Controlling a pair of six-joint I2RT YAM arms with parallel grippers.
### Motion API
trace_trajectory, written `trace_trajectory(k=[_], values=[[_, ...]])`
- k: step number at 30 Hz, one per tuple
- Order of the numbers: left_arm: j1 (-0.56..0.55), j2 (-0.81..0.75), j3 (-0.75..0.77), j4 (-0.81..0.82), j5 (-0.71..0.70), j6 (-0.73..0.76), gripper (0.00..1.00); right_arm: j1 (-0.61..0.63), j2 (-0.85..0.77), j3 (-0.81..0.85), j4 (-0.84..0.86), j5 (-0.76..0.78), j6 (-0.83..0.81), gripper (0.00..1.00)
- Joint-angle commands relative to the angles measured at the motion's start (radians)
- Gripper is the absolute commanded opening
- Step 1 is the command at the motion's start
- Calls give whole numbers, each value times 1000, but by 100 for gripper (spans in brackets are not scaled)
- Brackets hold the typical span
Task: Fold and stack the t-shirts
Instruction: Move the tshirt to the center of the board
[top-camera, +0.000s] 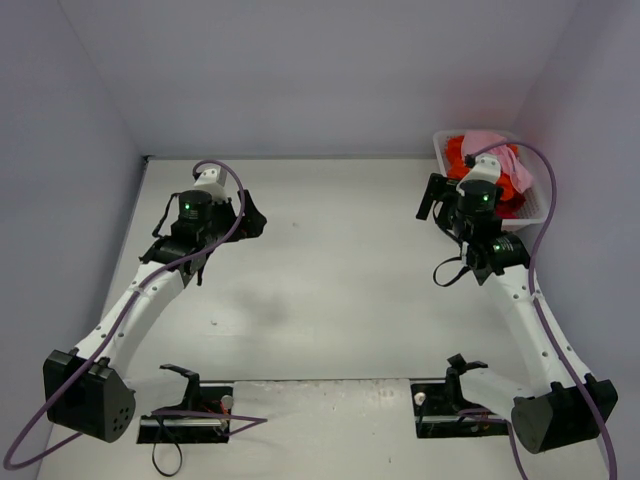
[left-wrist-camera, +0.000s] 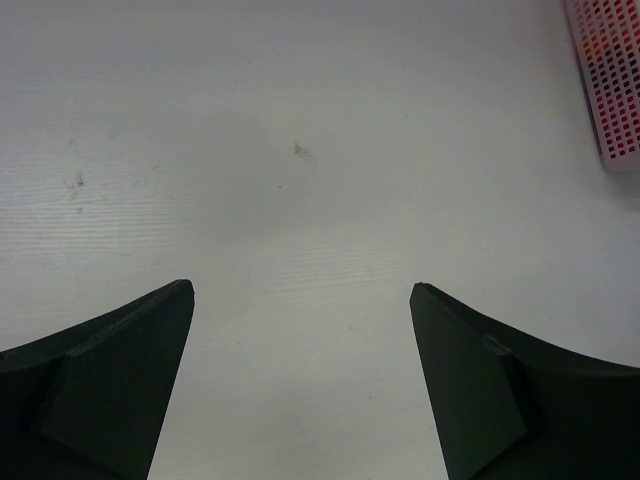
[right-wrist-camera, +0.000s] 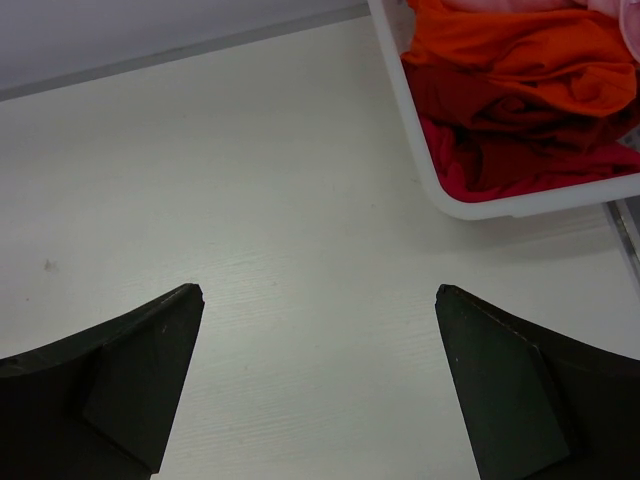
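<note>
While both pairs of fingers stand spread wide, neither grips anything. The left gripper shows two dark wedge-shaped fingers with a broad gap, and through that gap the white table is seen. Just ahead of the fingertips, roughly on the gap's midline, sits a small dark speck. Fainter smudges lie ahead of the finger at the left of that view. Far ahead, beyond the finger at the right of that view, a corner of the white mesh basket enters the frame, red glowing through its holes.

The right gripper is spread just as far, its fingers apart over the same pale tabletop. Ahead of them and off toward the finger at the right of that view stands the basket's near corner, close but not touching. Inside it the orange-red t-shirts lie crumpled, bright orange uppermost and darker red folds beneath, pressed against the rim. In the top view the pink t-shirt rests bunched on top of them at the basket's far end. From above, the right gripper hovers just beside the basket's inner wall, while the left gripper hangs well apart from it, across the table.
</note>
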Motion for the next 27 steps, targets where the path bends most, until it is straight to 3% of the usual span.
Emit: trace_trajectory(k=[1,9,16,27], values=[[-3,-15,9,36,-14,3,86,-1,-23,9,39,8,-3,100],[-3,-7,20,32,-26,1,86,-9,21,6,32,70,15,100],[-3,4,64,-19,-61,21,86,-119,156,46,15,-28,75,100],[-4,24,58,-3,-71,15,86,-292,270,167,12,-33,47,100]])
